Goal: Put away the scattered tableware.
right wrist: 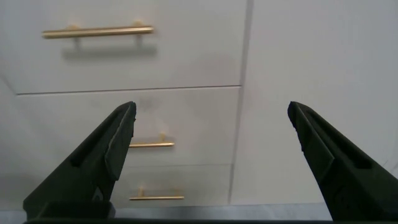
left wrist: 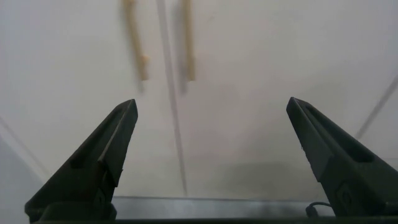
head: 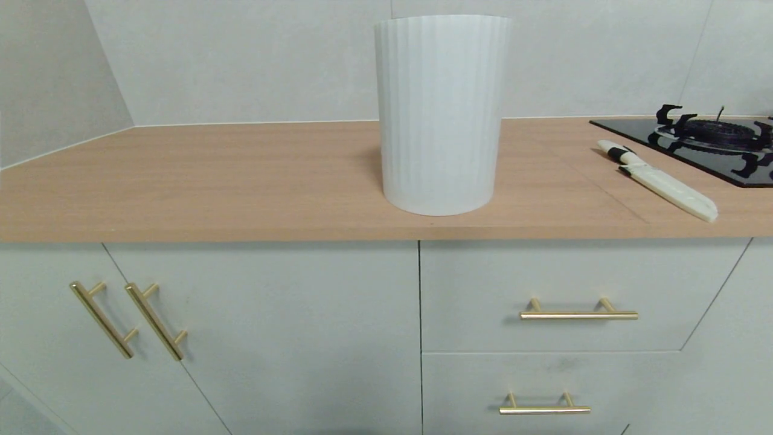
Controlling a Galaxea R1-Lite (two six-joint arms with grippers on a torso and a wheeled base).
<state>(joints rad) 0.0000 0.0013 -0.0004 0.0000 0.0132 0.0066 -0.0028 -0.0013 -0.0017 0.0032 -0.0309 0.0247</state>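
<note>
A tall white ribbed container [head: 441, 115] stands upright near the front edge of the wooden countertop [head: 241, 175]. At the counter's right end a cream-coloured knife with a black band [head: 658, 180] lies flat, close to the stove. My left gripper [left wrist: 211, 112] hangs open down in front of the cabinet doors, nothing between its fingers. My right gripper [right wrist: 211, 115] is open too, facing the drawer fronts, and holds nothing.
A black gas hob [head: 706, 142] with a burner grate occupies the counter's far right. Below the counter are cabinet doors with gold handles [head: 130, 320] on the left and drawers with gold handles [head: 578, 314] on the right. Tiled wall runs behind.
</note>
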